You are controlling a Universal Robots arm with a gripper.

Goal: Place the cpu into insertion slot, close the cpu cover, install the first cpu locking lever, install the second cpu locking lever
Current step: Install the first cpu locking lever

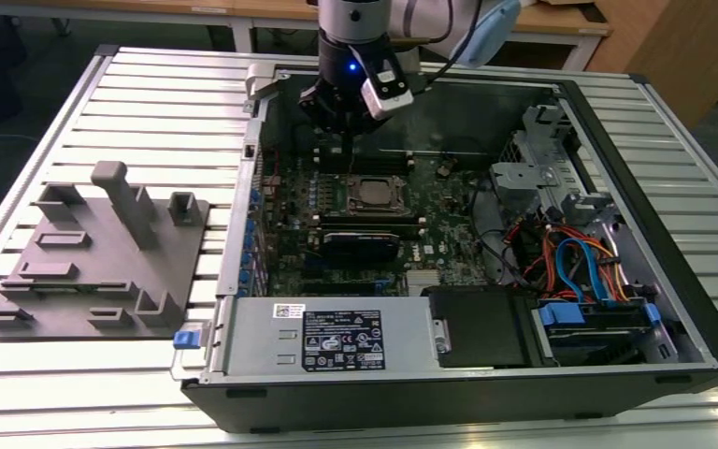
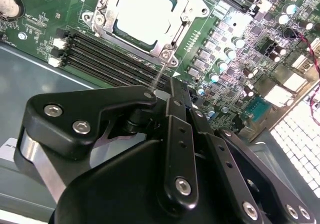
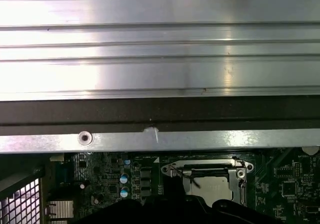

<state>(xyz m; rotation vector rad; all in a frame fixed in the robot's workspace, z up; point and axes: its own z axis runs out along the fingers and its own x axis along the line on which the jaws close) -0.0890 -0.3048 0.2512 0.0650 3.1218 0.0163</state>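
Pincer (image 2: 175, 87) poised, cpu (image 2: 145, 11) just beside it

Light lies flat and bright on my ribbed aluminium table (image 1: 147, 103), while the open black computer case (image 1: 459, 407) keeps its floor dim and shadowed. In the second wrist view the small square silver-topped cpu (image 2: 145, 14) blows out to white, and the pale perforated metal grille (image 2: 300, 134) glares. In the first wrist view broad glare streaks cross the table's ribs; the green motherboard (image 3: 280, 184) lies dark.
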